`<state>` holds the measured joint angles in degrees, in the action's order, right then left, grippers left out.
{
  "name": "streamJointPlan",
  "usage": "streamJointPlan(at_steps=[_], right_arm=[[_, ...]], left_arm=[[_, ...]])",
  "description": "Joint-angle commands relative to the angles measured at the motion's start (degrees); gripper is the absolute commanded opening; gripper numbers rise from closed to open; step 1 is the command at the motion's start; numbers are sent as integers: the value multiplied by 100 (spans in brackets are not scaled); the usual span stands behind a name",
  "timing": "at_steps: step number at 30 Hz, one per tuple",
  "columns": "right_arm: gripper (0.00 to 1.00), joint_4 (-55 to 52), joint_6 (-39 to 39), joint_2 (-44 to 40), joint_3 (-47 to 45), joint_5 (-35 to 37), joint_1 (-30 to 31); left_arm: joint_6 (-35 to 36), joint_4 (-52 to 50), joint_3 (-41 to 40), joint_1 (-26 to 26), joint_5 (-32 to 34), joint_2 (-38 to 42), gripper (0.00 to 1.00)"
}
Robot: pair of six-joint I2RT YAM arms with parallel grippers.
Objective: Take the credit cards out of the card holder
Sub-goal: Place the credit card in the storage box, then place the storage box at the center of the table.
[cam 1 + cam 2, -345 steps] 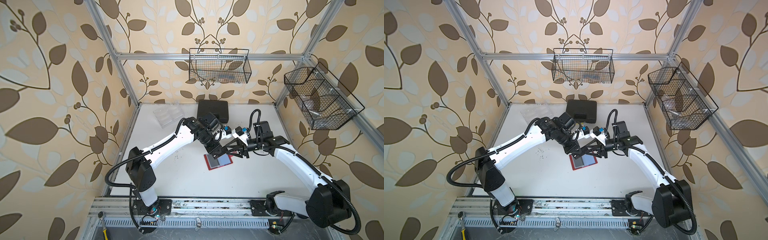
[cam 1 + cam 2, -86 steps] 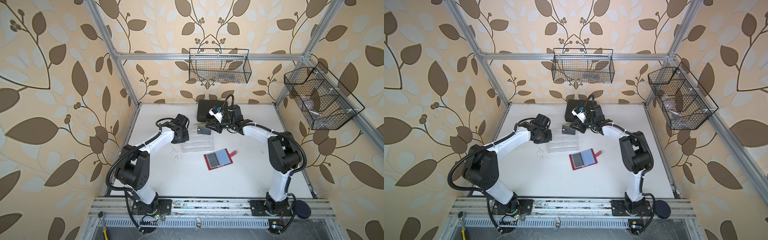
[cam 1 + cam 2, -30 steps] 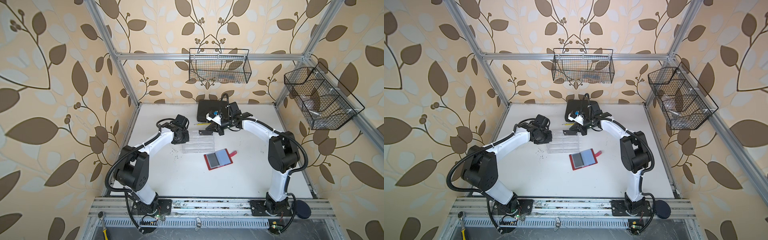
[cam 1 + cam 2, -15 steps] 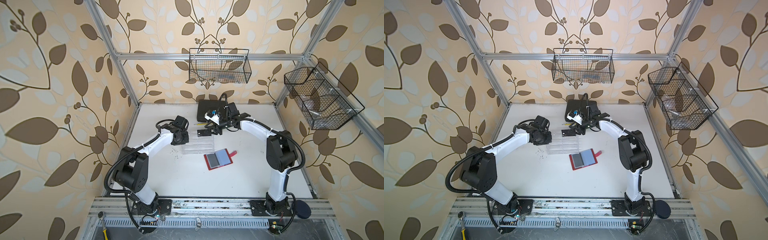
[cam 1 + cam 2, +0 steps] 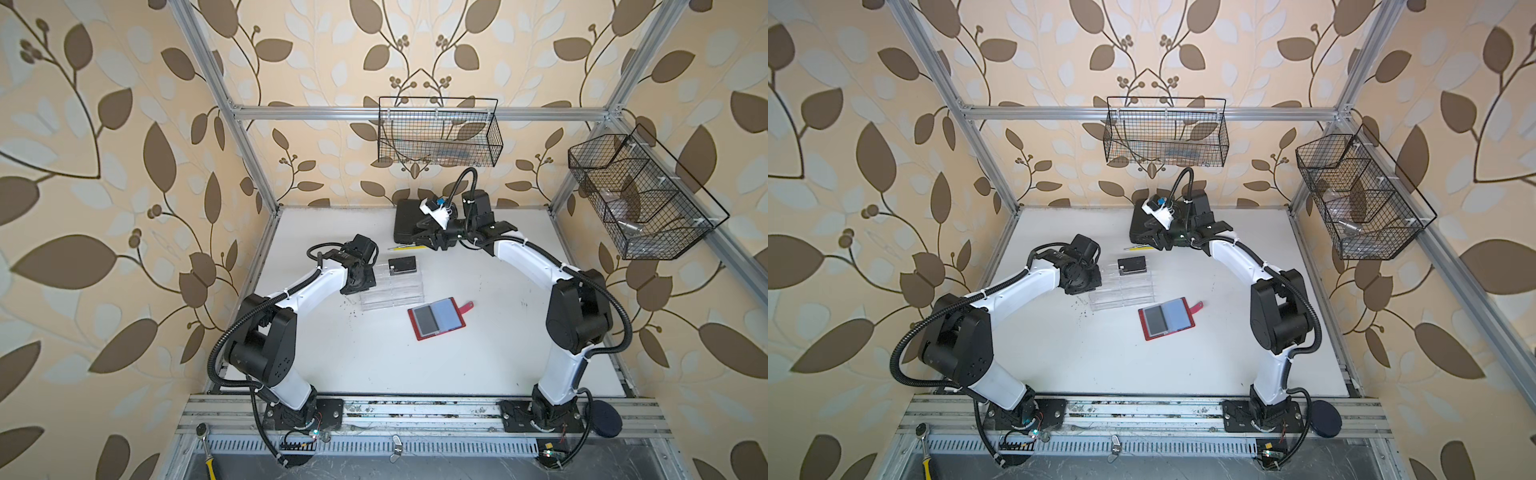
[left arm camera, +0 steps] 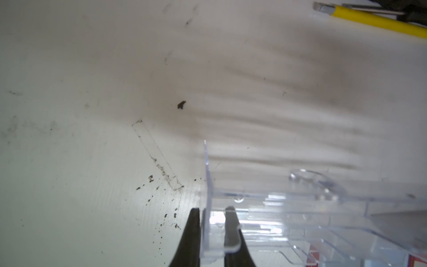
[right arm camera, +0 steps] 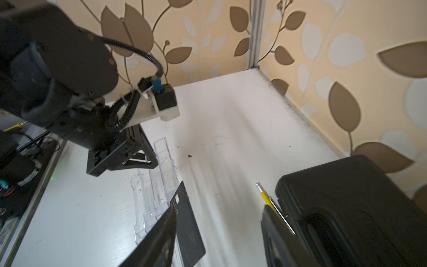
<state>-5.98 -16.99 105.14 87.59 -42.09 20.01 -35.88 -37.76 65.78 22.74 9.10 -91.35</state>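
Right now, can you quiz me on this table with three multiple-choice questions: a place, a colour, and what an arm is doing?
1. Where does the black card lie? A on the clear tray; B on the bare table; C in a wire basket.
2. What colour is the open card holder? A blue; B red; C green.
3. What are the left fingers doing? A hanging open; B pinching the tray's wall; C holding the card.

1 A: both top views show it on the tray.
2 B: its cover is red.
3 B: the left wrist view shows them clamped on the wall.
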Motion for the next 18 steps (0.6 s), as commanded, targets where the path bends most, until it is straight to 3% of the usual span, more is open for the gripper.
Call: streamJointPlan(at_steps=[1, 7, 11, 18], right_arm=[[60, 870, 879, -570, -347, 567, -63], [65, 1433, 1432, -1552, -1278, 1125, 1], [67, 1586, 1857, -2144, -1909, 1461, -1], [68, 1207, 1894, -3073, -2682, 1679, 58]], left_arm=[[-877, -306, 466, 160, 896, 47, 0], [-1510, -543, 984, 391, 1500, -478, 0], [-1967, -575, 1155, 473, 1594, -842, 0], [-2899, -661, 1149, 513, 1563, -1173, 0]])
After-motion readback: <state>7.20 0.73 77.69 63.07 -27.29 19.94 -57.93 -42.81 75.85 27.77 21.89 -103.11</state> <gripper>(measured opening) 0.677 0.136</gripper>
